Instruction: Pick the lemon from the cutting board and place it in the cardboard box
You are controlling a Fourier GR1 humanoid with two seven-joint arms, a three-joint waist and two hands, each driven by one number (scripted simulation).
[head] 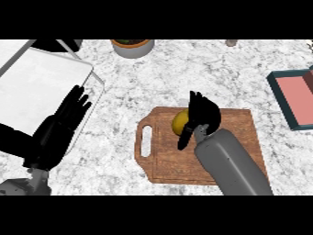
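The cutting board (186, 160) looks like brown grained wood, matt. The counter (186, 78) looks like speckled grey-white stone. The lemon (180, 122) has smooth yellow skin.

We see a counter (186, 69) of white stone mottled with grey veins. Near the middle, slightly to the lower right, lies a wooden cutting board (237, 124), warm reddish brown with a darker grain. On it sits a yellow lemon (180, 121), partly covered by the black right hand (203, 114), whose forearm is plain grey. At nine o'clock we find the black left hand (57, 131), with a grey forearm below it. Behind it, at ten o'clock, lies a pale white tray (23, 87) with a light grey rim. At three o'clock stands a box (301, 98), dark teal outside and salmon pink inside. At twelve o'clock we note a grey pot (132, 48) with an orange-brown rim.
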